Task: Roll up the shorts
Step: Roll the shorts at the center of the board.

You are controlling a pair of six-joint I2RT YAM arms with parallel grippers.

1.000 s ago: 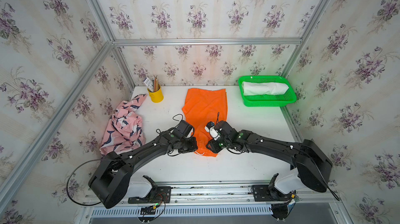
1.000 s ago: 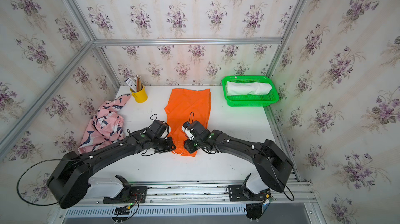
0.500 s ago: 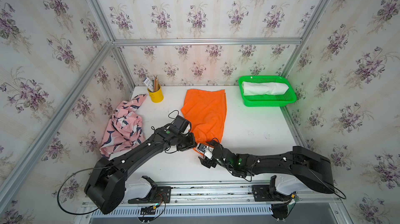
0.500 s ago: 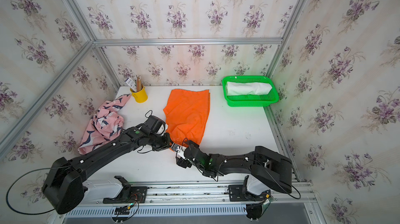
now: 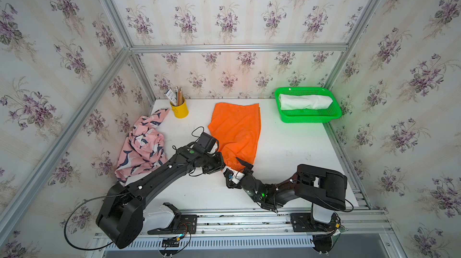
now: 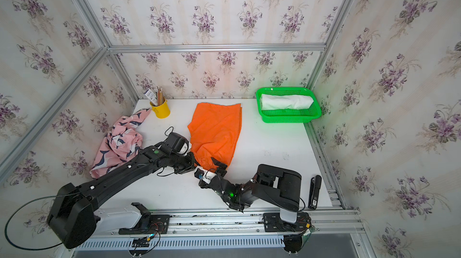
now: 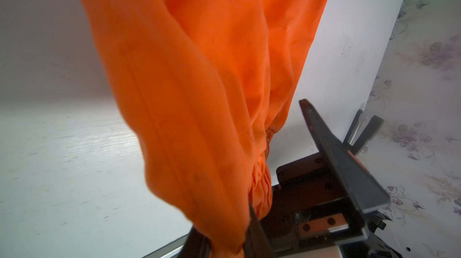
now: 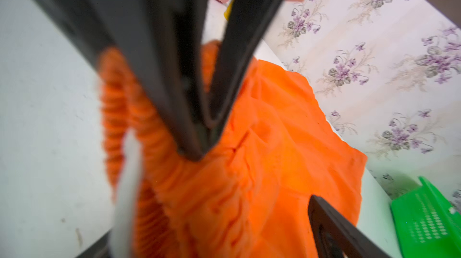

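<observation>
White tabletop [image 5: 287,149]: my left gripper [image 5: 222,167] clamps near waistband of orange shorts [image 5: 237,129]; right gripper [image 5: 237,169] spread empty just right; length runs far.

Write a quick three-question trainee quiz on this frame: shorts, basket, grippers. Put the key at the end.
1. True or false: the white shorts lie rolled up inside the green basket.
2. Pick one. The left gripper is pinched on the gathered waistband of:
A. the white shorts
B. the orange shorts
C. the pink whale-print shorts
3. Short answer: how do the jaws of the right gripper stand, next to that waistband?

Key: 1 true; 2 B; 3 open.
</observation>
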